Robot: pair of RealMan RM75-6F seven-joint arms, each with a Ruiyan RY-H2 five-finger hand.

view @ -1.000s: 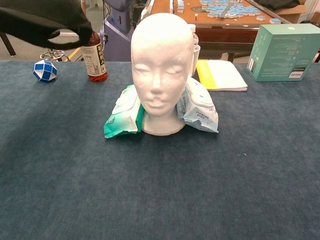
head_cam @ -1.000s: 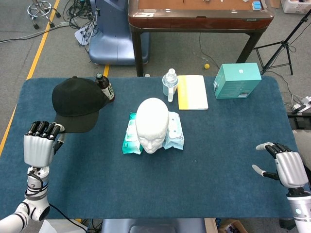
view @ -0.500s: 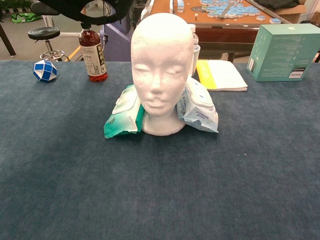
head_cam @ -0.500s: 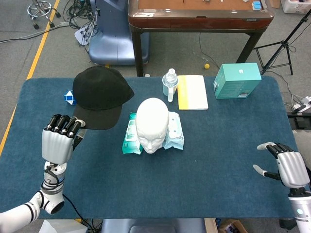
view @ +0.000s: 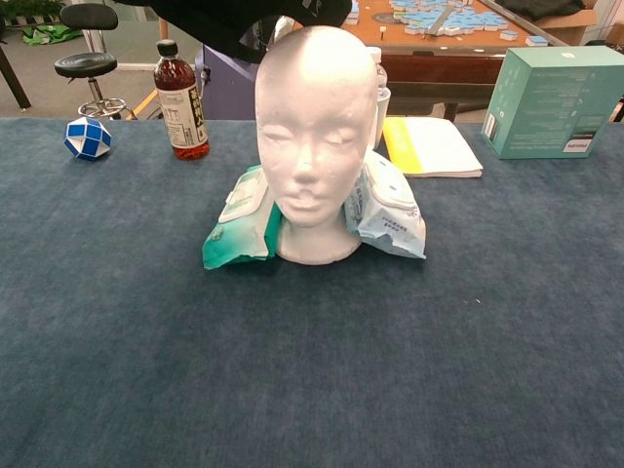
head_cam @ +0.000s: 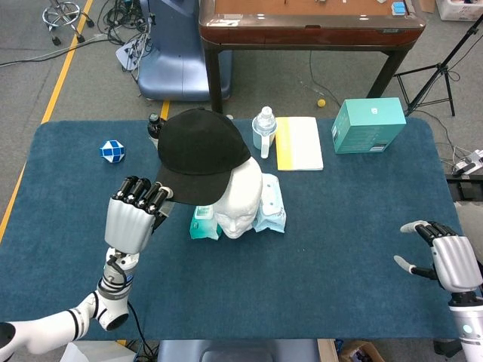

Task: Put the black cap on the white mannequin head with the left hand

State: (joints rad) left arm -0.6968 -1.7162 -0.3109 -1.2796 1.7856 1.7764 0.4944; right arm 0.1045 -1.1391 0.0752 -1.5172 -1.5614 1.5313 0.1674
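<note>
My left hand [head_cam: 133, 224] holds the black cap [head_cam: 200, 153] by its brim, raised above the table. In the head view the cap overlaps the upper left of the white mannequin head [head_cam: 240, 197]. The chest view shows the black cap [view: 255, 18] at the top edge, just above and left of the white mannequin head [view: 315, 127], whose face is uncovered. The mannequin head stands upright mid-table between wipe packs. My right hand [head_cam: 449, 259] rests at the table's right front, fingers apart, holding nothing.
Two wipe packs [view: 239, 216] flank the mannequin's base. A dark drink bottle [view: 179, 97] and a blue-white puzzle ball [view: 88, 137] stand at the left. A clear bottle [head_cam: 263, 130], yellow notebook [head_cam: 299, 142] and teal box [head_cam: 368, 124] sit behind.
My left hand has carried the cap rightward from the table's left side to just over the mannequin head, uncovering the drink bottle and puzzle ball. The right hand has not moved.
</note>
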